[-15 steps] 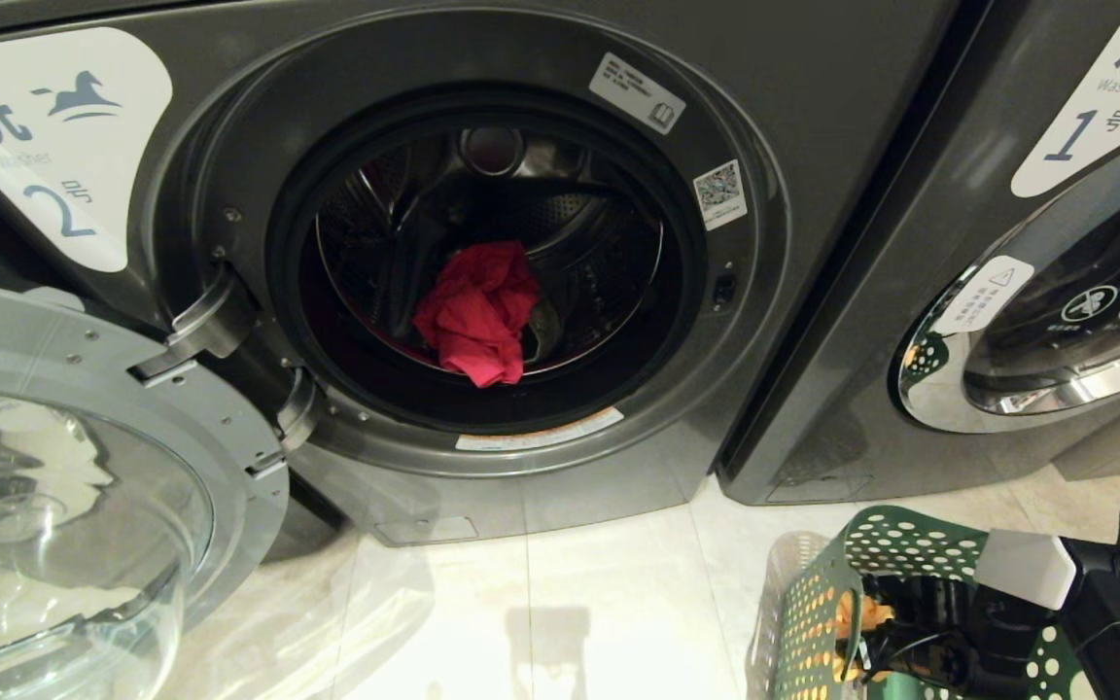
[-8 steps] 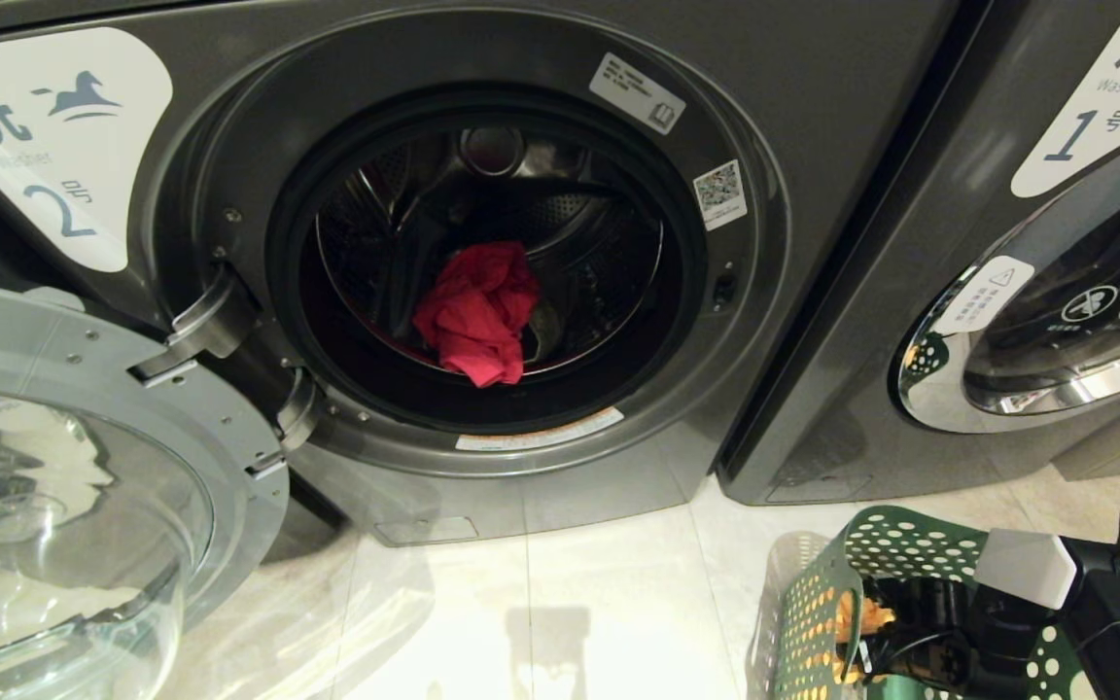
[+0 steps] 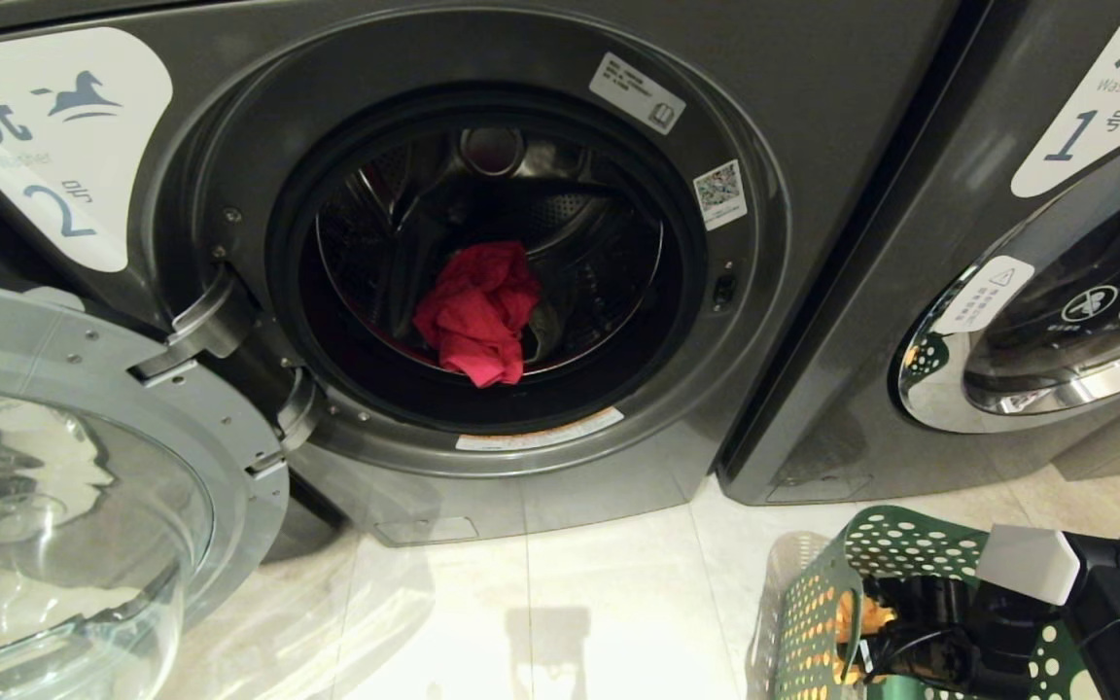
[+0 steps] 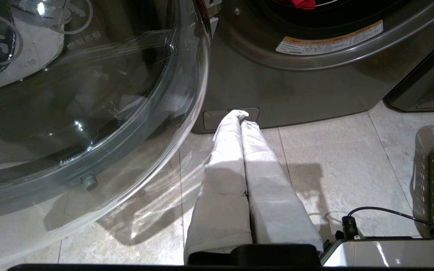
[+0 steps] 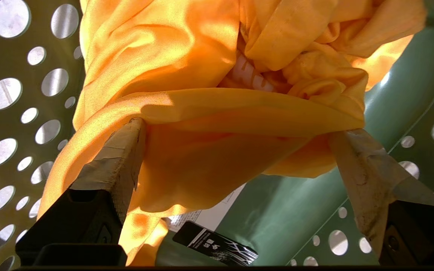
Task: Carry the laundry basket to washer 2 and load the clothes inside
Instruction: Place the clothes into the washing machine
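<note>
R gripper (image 5: pixel 236 128) is down in the laundry basket (image 3: pixel 895 544), fingers wide open w/ the yellow-orange cloth (image 5: pixel 202 94) right between them, nothing grabbed yet. L gripper (image 4: pixel 239 114) shut, empty.

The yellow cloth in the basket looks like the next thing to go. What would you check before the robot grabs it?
1. Washer 2 door swung open: ok.
2. Drum has room; the red cloth and some dark cloth show inside: ok.
3. Right gripper open, a finger on each side of the yellow cloth: ok.
4. Cloth deep enough between the fingers to catch: cannot tell.
5. Cloth free of the basket walls: cannot tell.
6. Left gripper shut, low over the floor by the washer, clear of the basket: ok.
</note>
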{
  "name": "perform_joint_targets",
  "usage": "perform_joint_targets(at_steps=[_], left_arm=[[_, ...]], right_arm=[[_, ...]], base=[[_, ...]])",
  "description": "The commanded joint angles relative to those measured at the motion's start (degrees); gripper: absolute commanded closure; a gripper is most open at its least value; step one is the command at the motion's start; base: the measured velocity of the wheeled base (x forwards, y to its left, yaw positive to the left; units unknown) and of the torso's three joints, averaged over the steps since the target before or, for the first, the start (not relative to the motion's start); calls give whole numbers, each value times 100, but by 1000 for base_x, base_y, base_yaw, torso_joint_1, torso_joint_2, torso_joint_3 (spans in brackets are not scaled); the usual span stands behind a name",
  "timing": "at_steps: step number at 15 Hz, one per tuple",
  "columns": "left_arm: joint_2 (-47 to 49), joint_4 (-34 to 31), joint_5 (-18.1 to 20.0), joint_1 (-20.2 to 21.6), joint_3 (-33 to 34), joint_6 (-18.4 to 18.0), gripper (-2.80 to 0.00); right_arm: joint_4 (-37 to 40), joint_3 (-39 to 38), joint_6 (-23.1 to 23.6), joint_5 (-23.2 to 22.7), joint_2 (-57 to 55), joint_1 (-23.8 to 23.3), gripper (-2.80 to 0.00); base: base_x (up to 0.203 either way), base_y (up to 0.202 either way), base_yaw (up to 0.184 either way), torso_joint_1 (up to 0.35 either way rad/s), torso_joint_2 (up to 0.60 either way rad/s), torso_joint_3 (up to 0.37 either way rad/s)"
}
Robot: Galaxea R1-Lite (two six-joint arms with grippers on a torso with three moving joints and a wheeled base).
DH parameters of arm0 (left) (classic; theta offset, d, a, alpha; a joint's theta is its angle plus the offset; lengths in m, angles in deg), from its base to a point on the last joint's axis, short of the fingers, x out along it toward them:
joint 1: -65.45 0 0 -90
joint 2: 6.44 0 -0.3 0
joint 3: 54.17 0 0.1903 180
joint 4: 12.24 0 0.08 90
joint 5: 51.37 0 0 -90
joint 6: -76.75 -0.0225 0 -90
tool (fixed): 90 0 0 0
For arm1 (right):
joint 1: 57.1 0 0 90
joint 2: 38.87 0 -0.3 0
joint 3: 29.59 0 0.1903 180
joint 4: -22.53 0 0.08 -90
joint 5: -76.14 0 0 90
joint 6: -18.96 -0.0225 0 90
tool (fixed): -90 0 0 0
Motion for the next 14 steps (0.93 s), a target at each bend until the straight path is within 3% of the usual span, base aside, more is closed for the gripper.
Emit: perform_joint_targets(at_steps=[1, 4, 14], left_arm=[[1, 0, -1, 1, 0, 0, 0], [1, 0, -1, 1, 0, 0, 0], [1, 0, -1, 1, 0, 0, 0]], right_arm=[[-105, -53, 19, 166, 20, 57, -280], [-235, -186, 20, 547, 18, 148, -280], [-466, -382, 29, 579, 18, 192, -280]], base=[[0, 0, 0, 0, 0, 0], [0, 0, 0, 0, 0, 0], [0, 0, 0, 0, 0, 0]])
